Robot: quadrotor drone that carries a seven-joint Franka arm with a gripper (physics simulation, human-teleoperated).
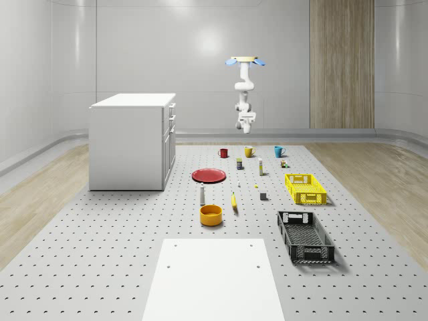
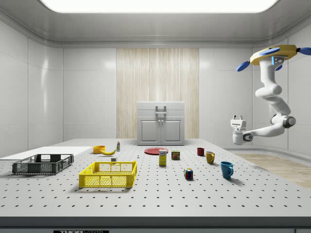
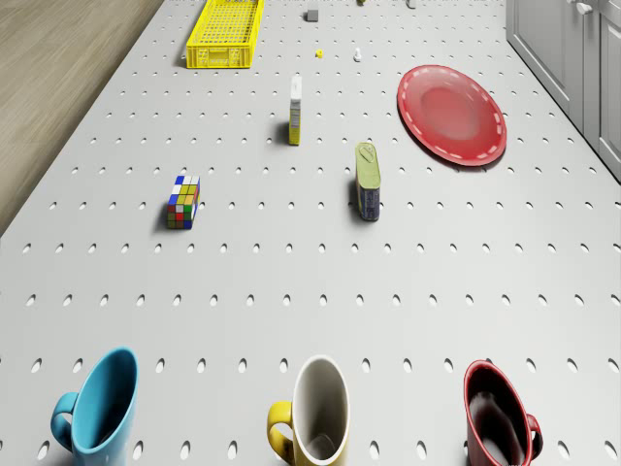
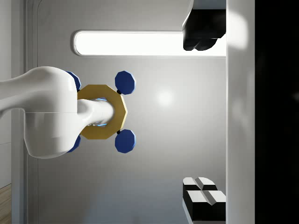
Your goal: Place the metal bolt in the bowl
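From the whole-scene view's left: the white cabinet (image 1: 130, 140) borders the pegboard table (image 1: 100, 254). The red plate (image 1: 208, 175) and the yellow bowl (image 1: 210, 215) follow. The metal bolt (image 1: 239, 185), tiny and pale, lies between them, slightly right, with bare board around it. The drone (image 1: 245, 61) hovers high over the table's far edge, behind the mugs. Its gripper (image 2: 237, 117) points upward, fingers spread, holding nothing.

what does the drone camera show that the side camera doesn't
The drone view looks down into the three mugs, blue, yellow and red, showing their insides. The side view alone shows the drone hovering high, beyond the mugs, its gripper raised, plus the black crate. Both show the red plate, puzzle cube and yellow crate.
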